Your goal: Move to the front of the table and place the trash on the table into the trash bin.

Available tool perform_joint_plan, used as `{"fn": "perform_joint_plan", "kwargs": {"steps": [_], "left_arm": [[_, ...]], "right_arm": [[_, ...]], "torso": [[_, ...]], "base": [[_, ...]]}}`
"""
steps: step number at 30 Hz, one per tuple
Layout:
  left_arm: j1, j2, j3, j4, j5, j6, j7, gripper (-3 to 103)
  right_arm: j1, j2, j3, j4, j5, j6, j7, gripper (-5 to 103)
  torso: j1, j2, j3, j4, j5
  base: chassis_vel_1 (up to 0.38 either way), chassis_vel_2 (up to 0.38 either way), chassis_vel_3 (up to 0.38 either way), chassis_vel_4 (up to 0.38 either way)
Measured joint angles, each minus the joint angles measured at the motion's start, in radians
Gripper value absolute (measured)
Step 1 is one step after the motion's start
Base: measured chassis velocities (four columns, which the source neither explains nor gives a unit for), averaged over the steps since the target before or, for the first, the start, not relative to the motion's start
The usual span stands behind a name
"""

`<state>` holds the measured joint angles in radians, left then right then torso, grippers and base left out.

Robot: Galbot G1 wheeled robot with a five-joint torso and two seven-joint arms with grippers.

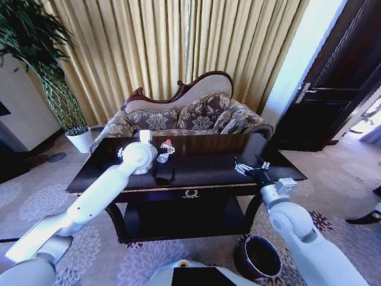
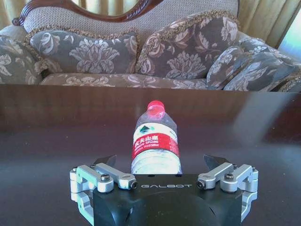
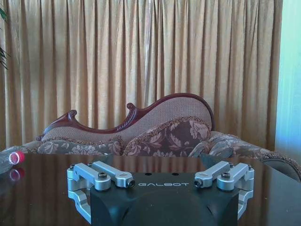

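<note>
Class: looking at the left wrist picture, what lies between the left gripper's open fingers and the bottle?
Nothing: the left wrist view shows the bottle just ahead of the left gripper, on bare table.

Clear bottle (image 2: pixel 156 143) with red cap and red-white label lies on the dark glossy surface (image 1: pixel 208 164), just ahead of the left pincer (image 2: pixel 160 162) tips, cap pointing away. Maroon bin (image 1: pixel 259 257) sits on the floor below the right pincer (image 1: pixel 249 167).

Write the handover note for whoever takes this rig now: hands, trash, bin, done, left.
Left hand: open over the table, fingers just short of the lying water bottle, not closed on it.
Right hand: open above the table's right part, holding nothing.
Trash bin: on the carpet by the table's front right leg.
Done: robot at the table front.
Left: grasp the bottle, bin it.
</note>
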<state>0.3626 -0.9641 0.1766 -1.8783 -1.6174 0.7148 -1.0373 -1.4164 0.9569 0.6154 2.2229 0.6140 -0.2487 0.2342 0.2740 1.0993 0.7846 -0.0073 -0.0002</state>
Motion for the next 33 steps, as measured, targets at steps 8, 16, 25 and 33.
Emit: {"fn": "perform_joint_plan", "kwargs": {"steps": [8, 16, 25, 33], "left_arm": [[-0.003, -0.025, 0.002, 0.039, -0.004, 0.0, 0.003, 100], [-0.006, -0.042, 0.008, 0.05, -0.005, -0.001, 0.011, 98], [-0.002, -0.052, 0.002, 0.052, -0.058, -0.002, -0.023, 68], [-0.002, -0.054, -0.017, 0.049, -0.091, -0.002, -0.035, 41]], "right_arm": [[0.006, 0.002, -0.007, -0.003, -0.001, 0.001, 0.0, 100], [0.013, -0.004, 0.007, 0.0, 0.004, 0.002, 0.0, 100], [0.014, -0.008, 0.017, -0.003, 0.005, 0.003, 0.001, 100], [0.019, -0.019, 0.036, -0.008, 0.008, 0.004, 0.002, 100]], "torso": [[0.0, 0.0, 0.0, -0.0001, 0.0], [0.0, 0.0, 0.0, -0.0001, 0.0], [0.0, 0.0, 0.0, 0.0, 0.0], [0.0, 0.0, 0.0, 0.0, 0.0]], "base": [[0.0, 0.0, 0.0, 0.0], [0.0, 0.0, 0.0, 0.0], [0.0, 0.0, 0.0, 0.0], [0.0, 0.0, 0.0, 0.0]]}}
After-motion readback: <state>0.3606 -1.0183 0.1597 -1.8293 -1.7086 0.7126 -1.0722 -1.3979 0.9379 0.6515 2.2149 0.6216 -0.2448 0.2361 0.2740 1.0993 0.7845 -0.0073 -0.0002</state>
